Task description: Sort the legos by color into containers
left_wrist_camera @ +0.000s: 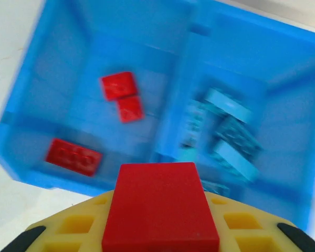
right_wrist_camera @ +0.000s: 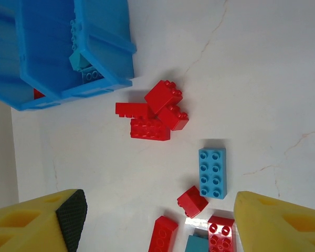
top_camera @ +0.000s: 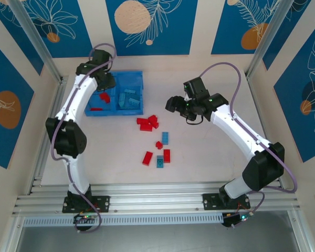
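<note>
The blue tray [top_camera: 138, 79] lies at the back left, split by a middle wall [left_wrist_camera: 174, 110]. Its left container holds three red legos [left_wrist_camera: 118, 85] and its right container holds several light blue legos [left_wrist_camera: 226, 131]. My left gripper [top_camera: 106, 89] hangs over the tray's left side, shut on a red lego [left_wrist_camera: 160, 207] that sits between its yellow fingers [left_wrist_camera: 73, 226]. My right gripper [right_wrist_camera: 157, 226] is open above the loose legos on the table. Below it lie a red cluster [right_wrist_camera: 152, 113], a light blue lego [right_wrist_camera: 213, 172] and more red legos [right_wrist_camera: 192, 201].
The loose legos are spread over the table's middle, from the red cluster [top_camera: 148, 123] down to a teal brick [top_camera: 160, 163]. The tray's near corner [right_wrist_camera: 115, 79] stands close to the red cluster. Metal rails [top_camera: 147, 202] run along the near edge.
</note>
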`<action>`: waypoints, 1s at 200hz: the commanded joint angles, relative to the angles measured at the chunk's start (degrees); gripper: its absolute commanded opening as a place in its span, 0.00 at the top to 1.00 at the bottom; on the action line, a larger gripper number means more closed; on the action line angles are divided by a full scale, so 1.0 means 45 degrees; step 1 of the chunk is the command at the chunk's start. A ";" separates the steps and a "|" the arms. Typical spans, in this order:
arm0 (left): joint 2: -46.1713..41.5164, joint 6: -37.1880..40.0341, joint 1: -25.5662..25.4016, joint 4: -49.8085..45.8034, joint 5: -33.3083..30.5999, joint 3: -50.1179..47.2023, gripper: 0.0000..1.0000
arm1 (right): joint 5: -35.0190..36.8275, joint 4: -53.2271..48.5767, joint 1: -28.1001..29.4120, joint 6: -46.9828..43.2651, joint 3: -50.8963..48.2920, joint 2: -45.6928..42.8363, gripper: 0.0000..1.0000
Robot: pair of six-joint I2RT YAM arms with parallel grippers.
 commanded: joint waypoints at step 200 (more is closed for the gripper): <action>-0.3814 0.1234 0.0196 0.0679 0.3499 -0.3365 0.49 | -0.0185 0.0022 0.1175 0.0196 -0.2231 0.1435 0.24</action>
